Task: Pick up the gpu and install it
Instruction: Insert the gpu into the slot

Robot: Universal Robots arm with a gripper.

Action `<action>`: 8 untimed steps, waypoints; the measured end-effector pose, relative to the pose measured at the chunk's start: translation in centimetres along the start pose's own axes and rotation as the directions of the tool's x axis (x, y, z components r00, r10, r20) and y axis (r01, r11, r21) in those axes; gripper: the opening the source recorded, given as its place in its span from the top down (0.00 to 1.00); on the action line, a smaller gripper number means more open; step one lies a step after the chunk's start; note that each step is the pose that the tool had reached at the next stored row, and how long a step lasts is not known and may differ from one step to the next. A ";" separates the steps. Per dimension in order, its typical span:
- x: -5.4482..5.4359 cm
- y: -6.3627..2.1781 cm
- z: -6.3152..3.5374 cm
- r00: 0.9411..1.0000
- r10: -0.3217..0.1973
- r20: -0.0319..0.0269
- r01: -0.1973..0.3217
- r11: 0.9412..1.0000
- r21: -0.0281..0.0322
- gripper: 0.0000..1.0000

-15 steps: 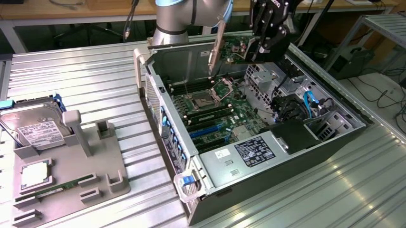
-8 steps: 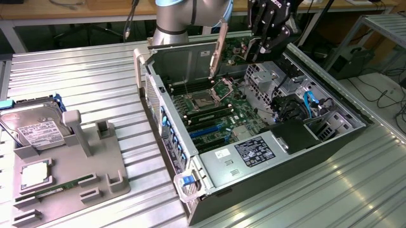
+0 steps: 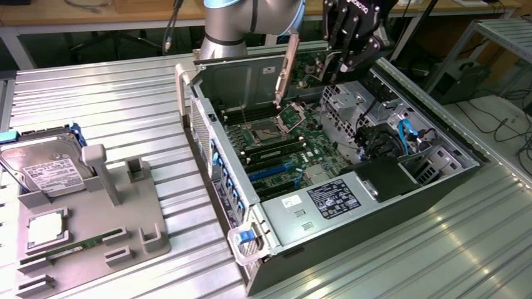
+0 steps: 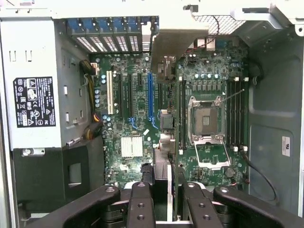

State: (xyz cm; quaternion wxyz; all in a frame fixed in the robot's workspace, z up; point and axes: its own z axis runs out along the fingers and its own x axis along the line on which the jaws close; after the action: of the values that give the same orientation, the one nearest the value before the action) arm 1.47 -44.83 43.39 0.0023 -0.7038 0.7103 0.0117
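An open computer case (image 3: 199, 124) lies on the ribbed metal table (image 3: 99, 93), filling the middle of the exterior view. At upper centre, the tool (image 3: 334, 67) is clamped on the gpu (image 3: 287, 68), which hangs edge-down above the motherboard (image 4: 137, 109).

Ribbed metal worktable (image 3: 108, 93) in a workshop.
A wooden bench (image 3: 83, 14) is seen along the back. At the exterior view's right, a grey metal rack (image 3: 499, 34) is set on a pale floor (image 3: 486, 115) crossed by black cables (image 3: 509, 128). Light is reflected off the table's ribs.
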 end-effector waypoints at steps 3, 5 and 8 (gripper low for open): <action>-0.2 0.00 0.11 1.000 -0.019 0.000 0.019 1.000 0.000 0.72; -0.5 0.00 0.17 1.000 -0.028 -0.001 0.028 1.000 -0.001 0.72; -1.2 0.01 0.26 0.999 -0.038 -0.002 0.038 0.999 -0.001 0.72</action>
State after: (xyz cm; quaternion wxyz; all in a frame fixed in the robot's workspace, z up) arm 1.47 -43.67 43.15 0.0014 -0.7173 0.6967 0.0112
